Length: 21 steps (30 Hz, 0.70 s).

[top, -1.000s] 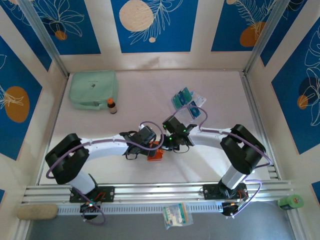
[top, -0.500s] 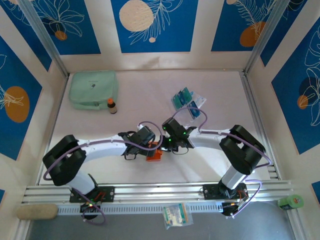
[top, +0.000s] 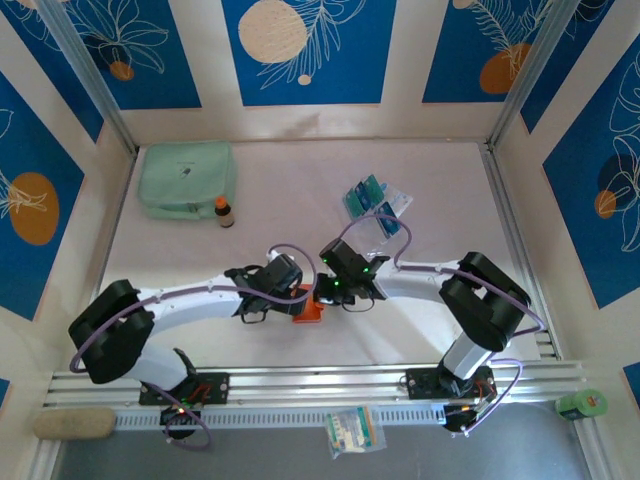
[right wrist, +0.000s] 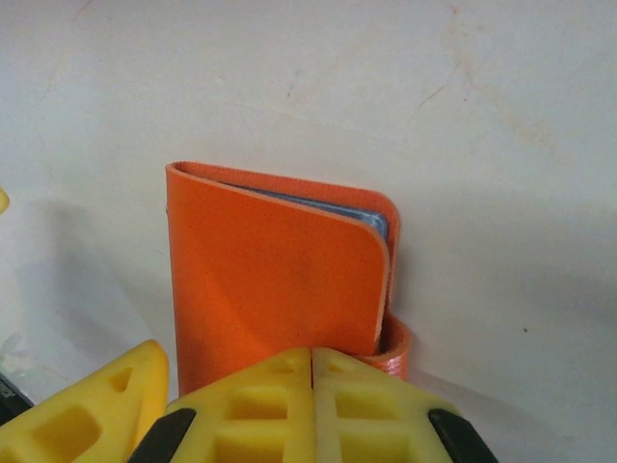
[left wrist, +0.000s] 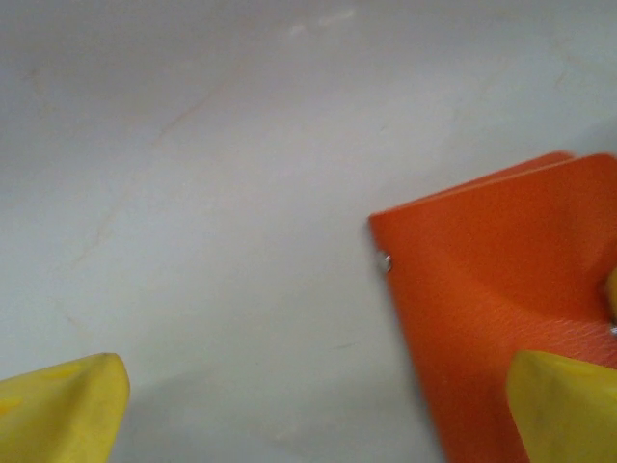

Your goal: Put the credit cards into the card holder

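Left tool (left wrist: pixel 310 410) has slid leftward, agape beside card holder (left wrist: pixel 501 289).

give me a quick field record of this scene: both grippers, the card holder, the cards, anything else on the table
left gripper: open wide, one finger over the card holder's edge, the other over bare table
right gripper: shut, tips at the card holder's near edge
card holder: orange, folded almost closed, lying between the two grippers
blue card: edge showing inside the card holder
credit cards: loose teal ones lying beyond the right arm, beside a white-and-blue packet
other: mint-green pouch and small bottle at far left
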Tool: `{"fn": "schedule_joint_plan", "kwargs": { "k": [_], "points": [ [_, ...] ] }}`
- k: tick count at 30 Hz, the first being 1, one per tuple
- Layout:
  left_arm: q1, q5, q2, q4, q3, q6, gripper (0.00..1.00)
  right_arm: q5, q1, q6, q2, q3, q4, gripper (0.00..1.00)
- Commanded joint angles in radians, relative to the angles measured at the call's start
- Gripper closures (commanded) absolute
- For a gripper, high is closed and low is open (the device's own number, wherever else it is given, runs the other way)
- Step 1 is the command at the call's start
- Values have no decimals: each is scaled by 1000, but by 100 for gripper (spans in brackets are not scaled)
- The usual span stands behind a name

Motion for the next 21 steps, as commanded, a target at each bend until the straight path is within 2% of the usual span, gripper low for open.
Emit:
{"fn": "schedule_joint_plan", "kwargs": {
  "k": [1, 16, 21],
  "points": [
    [9, 17, -2, 1, -38, -38, 0, 43, 53, -21, 38, -24, -165, 100],
    [7, 43, 55, 68, -98, -72, 0, 296, 229, 49, 88, -50, -221, 100],
    [7, 42, 48, 69, -102, -71, 0, 315, 264, 91, 114, -62, -214, 100]
  ]
}}
